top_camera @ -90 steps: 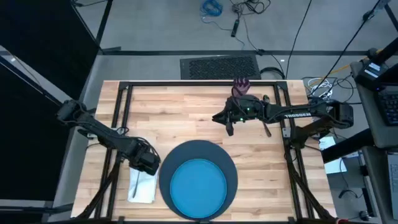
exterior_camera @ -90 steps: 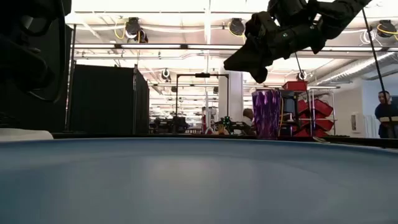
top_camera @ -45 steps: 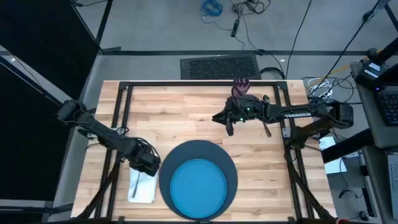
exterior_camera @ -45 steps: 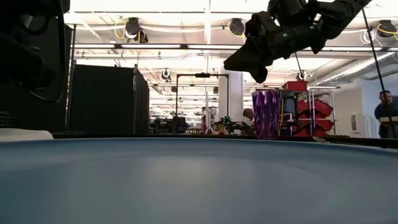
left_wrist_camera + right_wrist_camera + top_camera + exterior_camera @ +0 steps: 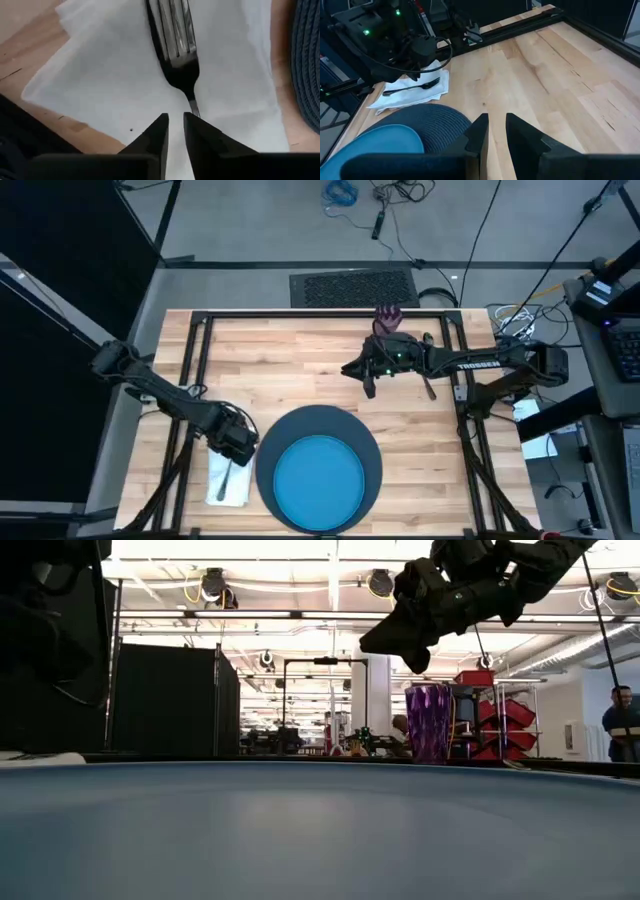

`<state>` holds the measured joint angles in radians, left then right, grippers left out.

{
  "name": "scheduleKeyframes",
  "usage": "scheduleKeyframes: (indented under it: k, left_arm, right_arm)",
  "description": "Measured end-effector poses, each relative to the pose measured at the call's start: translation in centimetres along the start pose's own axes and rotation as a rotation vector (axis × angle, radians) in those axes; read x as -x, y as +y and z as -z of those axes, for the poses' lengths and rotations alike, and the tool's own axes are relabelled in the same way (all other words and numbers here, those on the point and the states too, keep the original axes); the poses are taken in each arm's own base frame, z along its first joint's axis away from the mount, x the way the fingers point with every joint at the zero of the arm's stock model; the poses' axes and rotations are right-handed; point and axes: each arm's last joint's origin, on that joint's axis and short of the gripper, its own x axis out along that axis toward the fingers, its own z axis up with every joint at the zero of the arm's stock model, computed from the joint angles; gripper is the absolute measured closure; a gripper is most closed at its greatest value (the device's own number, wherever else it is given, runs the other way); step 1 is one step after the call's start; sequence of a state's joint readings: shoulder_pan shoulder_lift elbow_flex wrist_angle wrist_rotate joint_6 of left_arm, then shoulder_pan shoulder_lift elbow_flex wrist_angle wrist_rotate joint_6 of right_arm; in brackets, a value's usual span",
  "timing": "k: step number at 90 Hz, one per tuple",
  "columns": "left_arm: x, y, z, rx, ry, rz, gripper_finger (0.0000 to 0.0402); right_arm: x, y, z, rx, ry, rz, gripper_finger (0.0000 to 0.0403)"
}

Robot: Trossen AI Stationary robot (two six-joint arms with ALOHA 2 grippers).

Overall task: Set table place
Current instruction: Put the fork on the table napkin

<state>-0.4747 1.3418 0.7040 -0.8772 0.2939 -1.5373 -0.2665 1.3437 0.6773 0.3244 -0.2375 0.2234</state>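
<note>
While my left gripper [image 5: 176,131] sits over the napkin [image 5: 115,75], fingers nearly closed, apparently holding nothing, fork [image 5: 176,47] lies on it beside charger [image 5: 318,425]; right gripper [image 5: 366,380] hovers mid-table, fingers narrow too.

The large light-wood butcher-block table [image 5: 300,370] shows a smooth, matt grain, edged by a thin black metal frame [image 5: 320,314]. The white cloth napkin [image 5: 125,75] near the table's front left corner looks soft and matt, and the silver metal fork [image 5: 175,45] on it gleams, mirror-bright. The big dark grey round charger [image 5: 432,122] has a rough woven texture; the bright blue plate [image 5: 319,480] looks smooth. The purple cup [image 5: 428,722] has a ridged, faintly glossy surface.
</note>
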Motion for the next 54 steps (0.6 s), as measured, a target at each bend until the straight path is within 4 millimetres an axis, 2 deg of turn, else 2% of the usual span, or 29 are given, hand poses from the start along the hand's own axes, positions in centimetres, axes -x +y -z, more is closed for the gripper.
scheduleKeyframes:
  k: [12, 34, 54]
  left_arm:
    - [0.0, 0.0, 0.0, -0.017, -0.002, 0.001, 0.0354]
    - [0.1, -1.2, -0.1, -0.182, -0.024, 0.115, 0.0354]
    - [0.0, -0.6, 0.1, -0.131, -0.018, 0.061, 0.0354]
  right_arm:
    - [0.0, 0.0, 0.0, 0.0, 0.0, 0.0, 0.0351]
    - [0.0, 0.0, 0.0, 0.0, 0.0, 0.0, 0.0351]
    - [0.0, 0.0, 0.0, 0.0, 0.0, 0.0, 0.0351]
